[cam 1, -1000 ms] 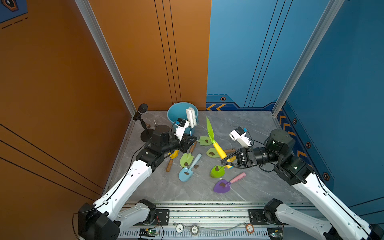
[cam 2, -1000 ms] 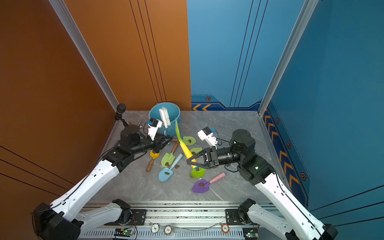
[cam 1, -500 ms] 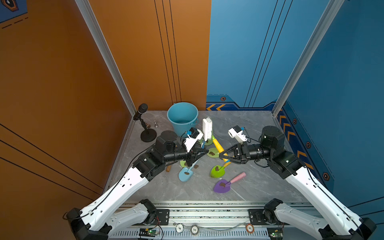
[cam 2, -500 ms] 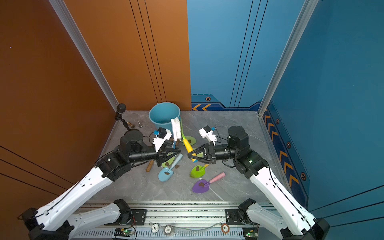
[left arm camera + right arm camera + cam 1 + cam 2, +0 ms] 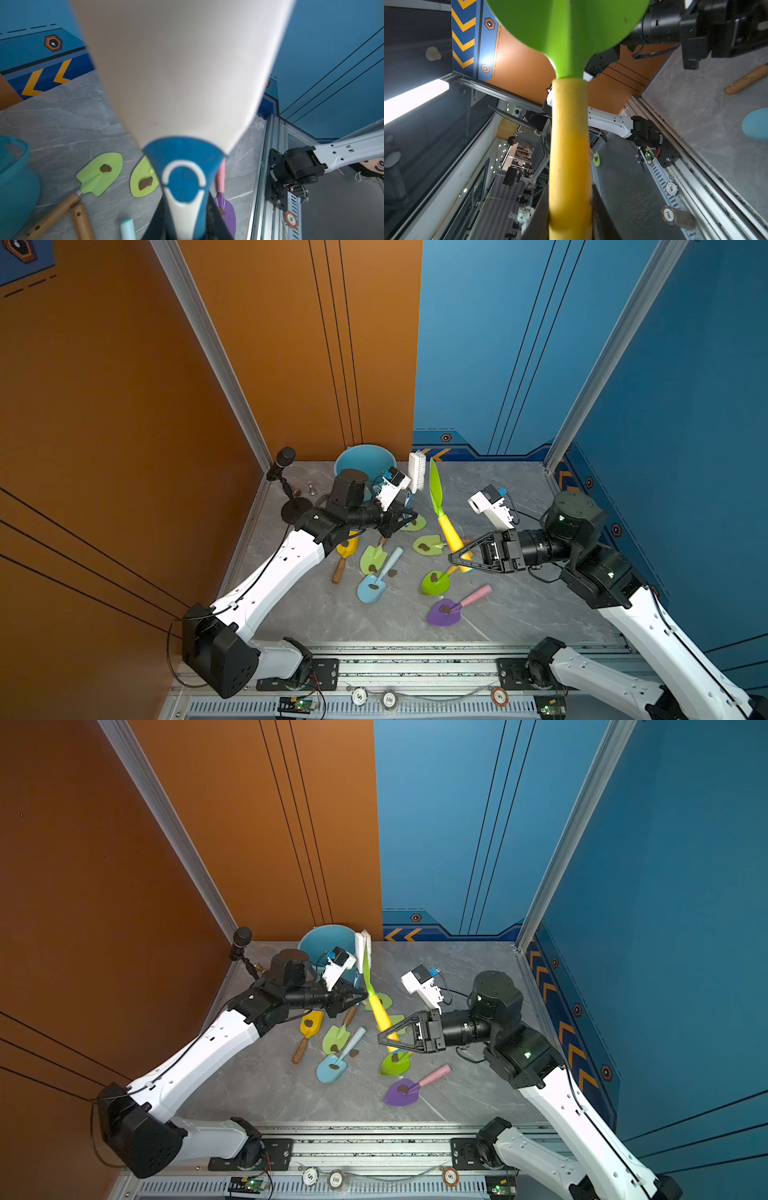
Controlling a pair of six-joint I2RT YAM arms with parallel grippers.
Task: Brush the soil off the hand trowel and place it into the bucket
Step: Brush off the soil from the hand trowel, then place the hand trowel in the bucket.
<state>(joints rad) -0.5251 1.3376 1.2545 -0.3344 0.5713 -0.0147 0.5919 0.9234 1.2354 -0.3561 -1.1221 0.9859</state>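
My right gripper is shut on the yellow handle of a hand trowel, held above the floor. Its green blade points toward the back wall. My left gripper is shut on a white brush with a blue grip, upright just left of the blade tip. The light-blue bucket stands behind the left wrist. Soil lies as brown lumps on the trowels below; none shows on the held blade.
Several more trowels lie on the grey floor: yellow, green, light blue, lime and purple. A loose soil lump lies among them. A black microphone stand stands at the back left.
The left arm swung the brush out to the trowel half a second ago and has now drawn it back up toward the bucket. The right gripper rose slightly with the trowel.
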